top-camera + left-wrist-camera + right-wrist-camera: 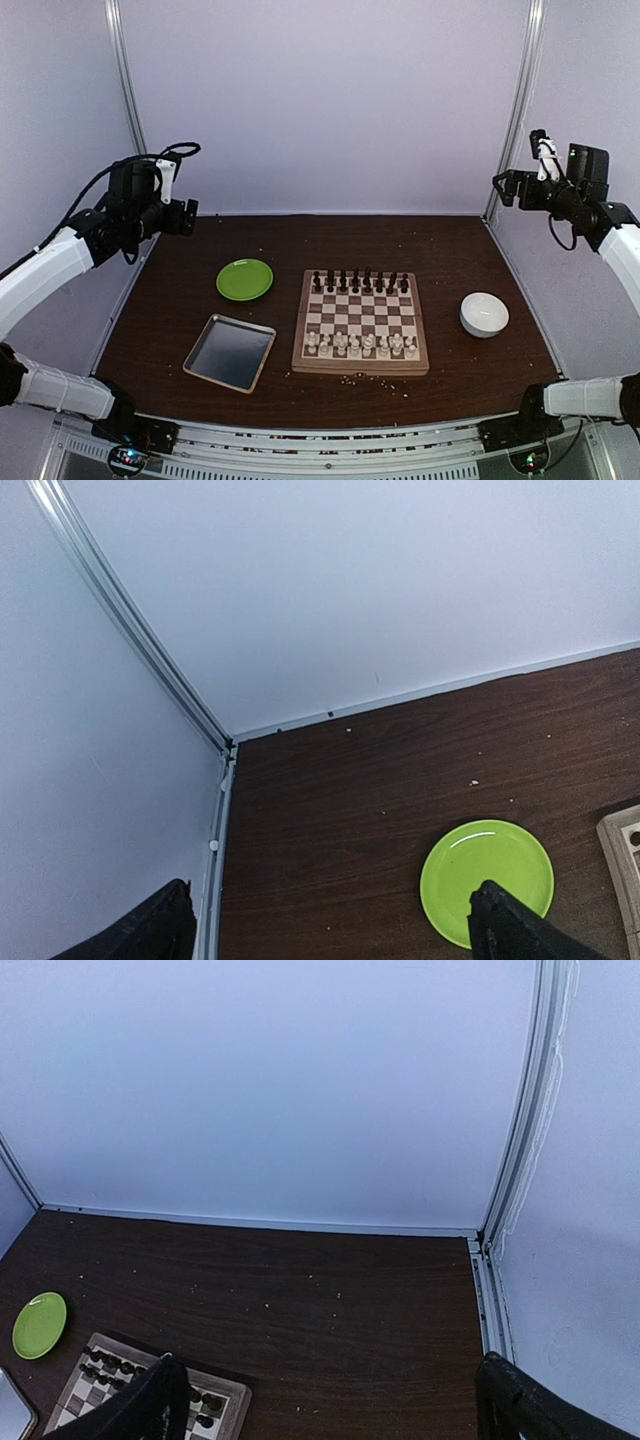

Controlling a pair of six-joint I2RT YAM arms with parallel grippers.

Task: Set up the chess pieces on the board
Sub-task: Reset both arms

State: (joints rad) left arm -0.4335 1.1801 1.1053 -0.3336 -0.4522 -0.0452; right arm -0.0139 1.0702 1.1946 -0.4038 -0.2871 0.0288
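Chess pieces (355,283) are sitting on the board (361,316) mid-table, dark ones along the far edge and cream ones along the near edge, while the left gripper (332,902) and right gripper (328,1380) hang up high off to the sides, jaws spread wide, nothing in them.

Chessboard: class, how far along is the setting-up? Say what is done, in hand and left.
Done: dark pieces fill the far rows of the board, white pieces the near rows. In hand: nothing; left pincer and right pincer hang open and empty, above the table. Left: apparently nothing, though exact squares are too small to check.
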